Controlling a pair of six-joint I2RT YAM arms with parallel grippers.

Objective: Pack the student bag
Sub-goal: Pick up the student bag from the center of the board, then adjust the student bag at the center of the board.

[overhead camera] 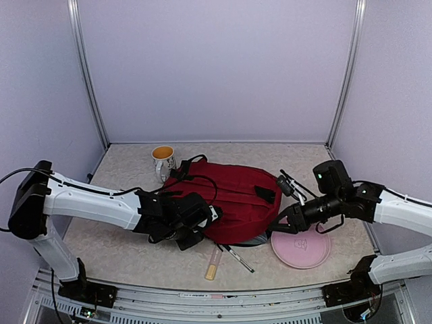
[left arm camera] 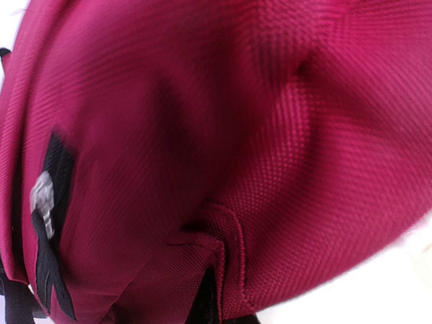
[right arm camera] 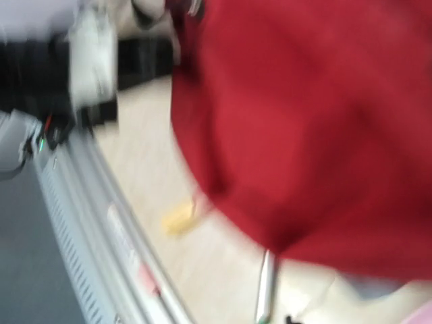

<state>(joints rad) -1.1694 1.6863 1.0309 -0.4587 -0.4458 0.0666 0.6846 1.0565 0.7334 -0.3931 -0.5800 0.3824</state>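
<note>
The large dark red soft fabric backpack (overhead camera: 233, 196) is seen lying flat in the middle of the pale speckled table (overhead camera: 121, 250), straps towards the back, and no open mouth can be made out on it from above. The left gripper (overhead camera: 197, 226) is pressed against the bag's near left edge with its jaws brought together; whether a fold of fabric is pinched between them cannot be told, since the left wrist view is filled with red weave and a black zip pull with a silver tab (left arm camera: 44, 196). The right gripper (overhead camera: 282, 223) is held at the bag's near right corner, just beside a round pink plate (overhead camera: 304, 253); how its jaws stand cannot be told, the right wrist view being badly smeared. A white mug with a yellow inside (overhead camera: 163, 160), a slim dark pen (overhead camera: 237, 258) and a pale tube with a yellow end (overhead camera: 213, 265) are left lying outside the bag. The step in hand is judged to be the steadying and opening of the bag, nothing being packed yet. For the next move a firm hold on one side is called for, while the zip pull is found and drawn along its track
</note>
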